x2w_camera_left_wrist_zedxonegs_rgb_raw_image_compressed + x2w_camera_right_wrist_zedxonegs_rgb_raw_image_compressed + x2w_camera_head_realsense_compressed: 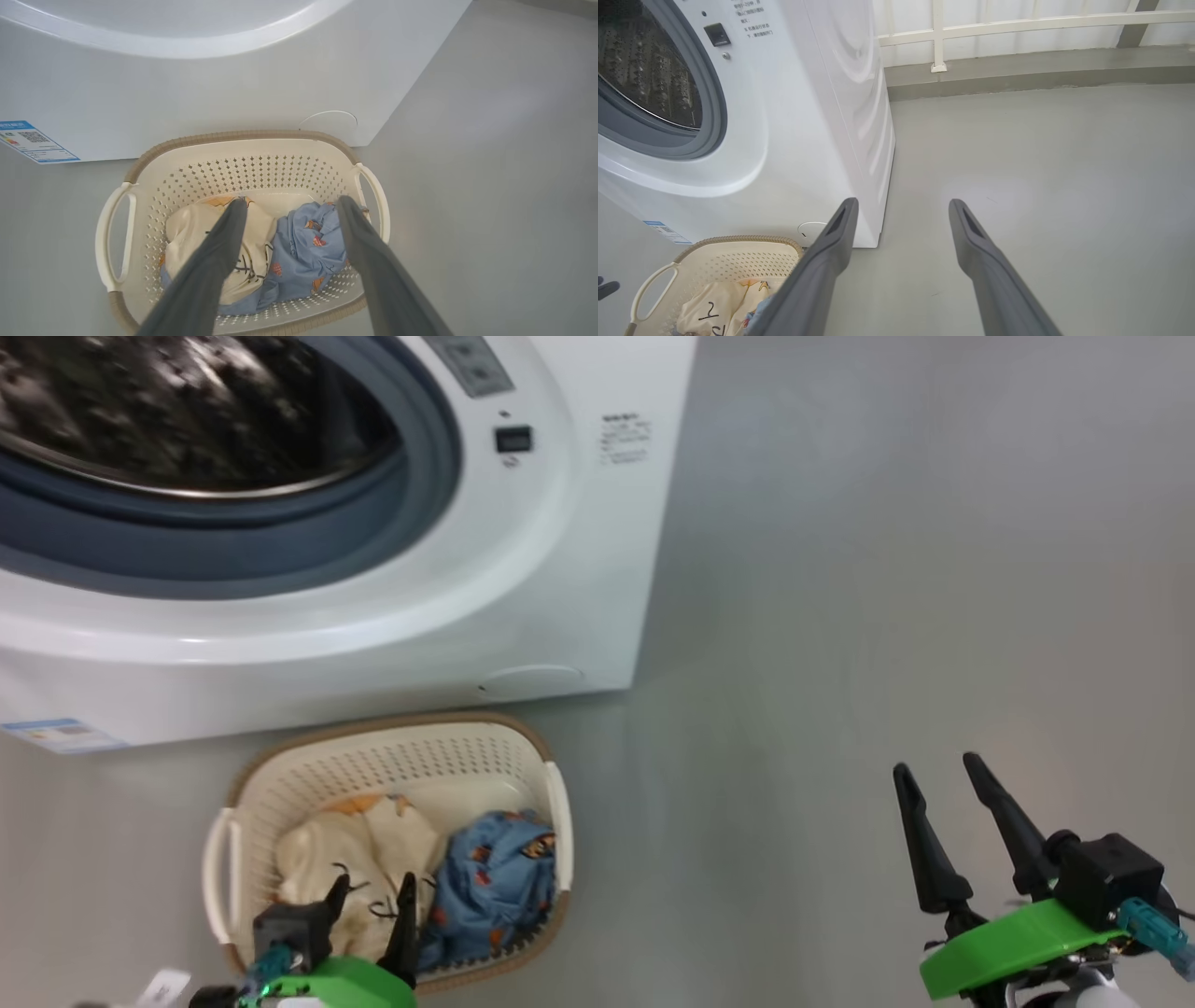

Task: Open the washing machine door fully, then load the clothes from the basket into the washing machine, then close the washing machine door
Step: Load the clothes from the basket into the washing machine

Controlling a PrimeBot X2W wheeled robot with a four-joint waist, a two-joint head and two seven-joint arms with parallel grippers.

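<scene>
The left gripper point(374, 882) hangs wide open directly over the clothes point(299, 252) in the basket point(373, 735) (the heap's long axis runs across the gap between the fingers). The washer point(579, 569) stands just behind, mouth open. The right gripper point(936, 767), equally wide, is well apart over the floor point(840, 616), so the left is nearer.
</scene>
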